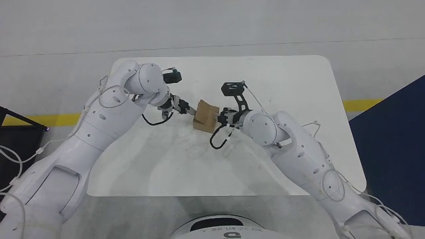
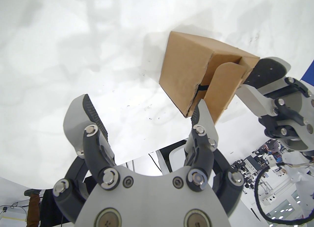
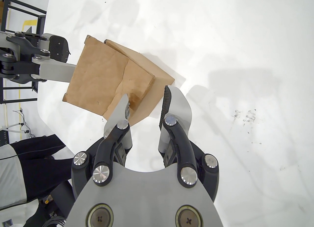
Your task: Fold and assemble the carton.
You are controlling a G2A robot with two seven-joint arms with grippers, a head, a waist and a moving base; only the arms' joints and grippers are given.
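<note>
L gripper [image 2: 143,100] is seen wide open at one end of the cardboard carton [image 2: 186,71]. One fingertip [image 2: 199,112] is set against the ragged end seam, the other well apart from the carton. R gripper [image 3: 146,91] is placed at the opposite end, jaws parted w/ a carton corner btw. them, not evidently clamped. The carton is found tilted on the white table [image 1: 292,79] btw. both grippers. Its long axis is judged to run gripper to gripper, w/ both about equally near, so any flap press would be made inward along it. Flap tuck & underside are hidden.
</note>
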